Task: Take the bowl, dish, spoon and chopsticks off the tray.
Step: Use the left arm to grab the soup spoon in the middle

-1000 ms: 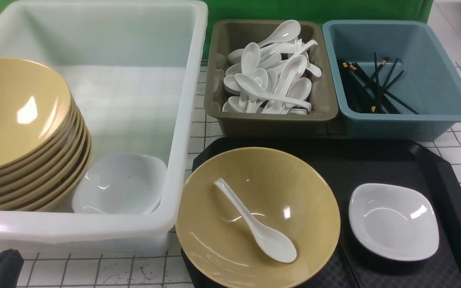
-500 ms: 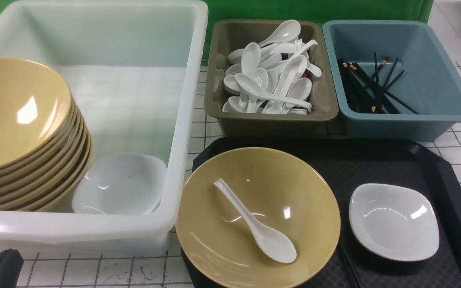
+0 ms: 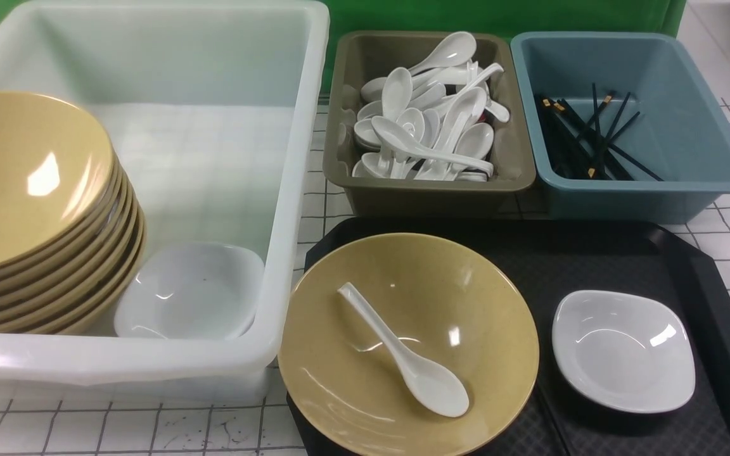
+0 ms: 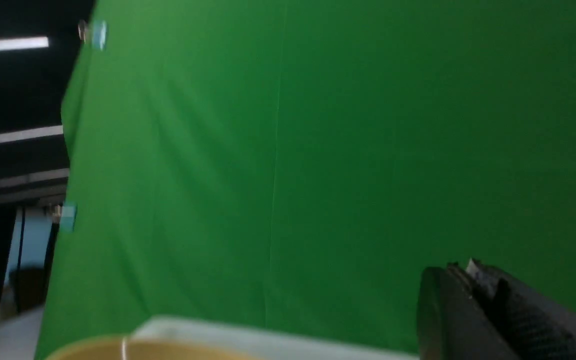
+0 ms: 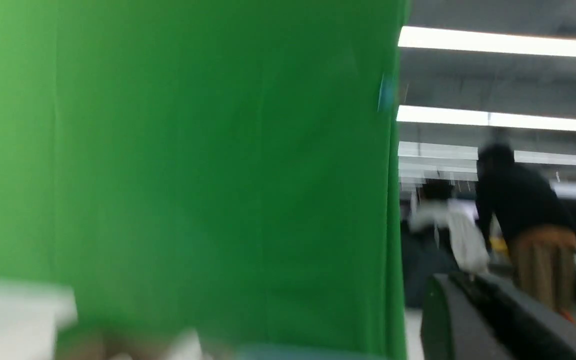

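Observation:
The black tray [image 3: 688, 253] lies at the front right. On it stands the mustard-yellow bowl [image 3: 466, 297], with the white spoon [image 3: 406, 354] lying inside it, scoop toward me. To the bowl's right sits the small white dish [image 3: 623, 350]. A thin dark line between bowl and dish looks like the chopsticks [image 3: 552, 421], barely distinct from the tray. Neither gripper shows in the front view. My left gripper [image 4: 460, 270] is shut and empty, raised before the green backdrop. My right gripper [image 5: 455, 277], blurred, also has its fingers together with nothing in it.
A big white tub [image 3: 301, 126] at the left holds a stack of yellow bowls [image 3: 35, 209] and a white dish [image 3: 191, 291]. Behind the tray, a grey-brown tub [image 3: 346, 95] holds many white spoons and a blue tub [image 3: 707, 126] holds black chopsticks.
The dark part of my left arm at the bottom left corner of the front view has gone out of frame. The tableware has not moved.

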